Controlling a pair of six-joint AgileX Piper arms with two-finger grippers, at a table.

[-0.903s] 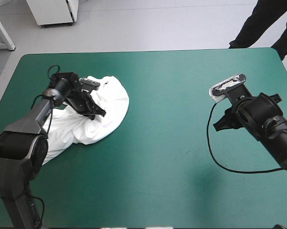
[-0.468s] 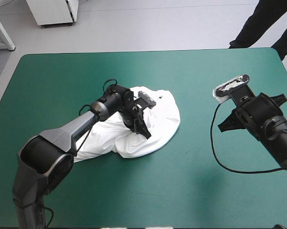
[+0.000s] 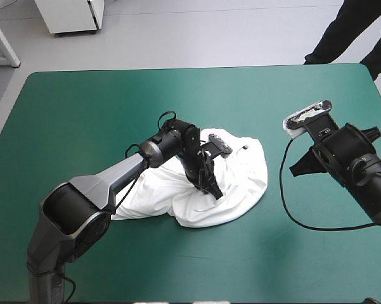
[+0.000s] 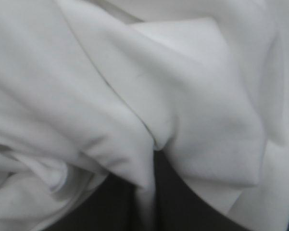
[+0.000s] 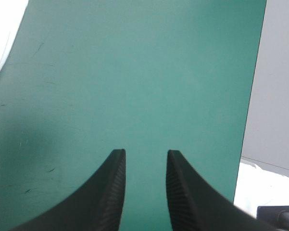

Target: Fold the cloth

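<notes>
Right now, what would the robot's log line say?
T-shirt: crumpled heap on teal-green cover | left end effector: shut on T-shirt | right end effector: open, empty

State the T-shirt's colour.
The T-shirt is plain white, with no pattern; the high view shows it best.

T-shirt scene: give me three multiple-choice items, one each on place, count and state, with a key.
1. Where does the T-shirt lie?
A) around the middle of the table
B) at its far right corner
C) hanging over its near edge

2. How many grippers touch the T-shirt?
A) none
B) one
C) two

3. The right gripper is:
A) shut on the T-shirt
B) shut, empty
C) open

Key:
1 A, the crumpled heap sits mid-table.
2 B, only the left gripper is on it, pinching a fold.
3 C, its fingers stand apart over bare table.
</notes>
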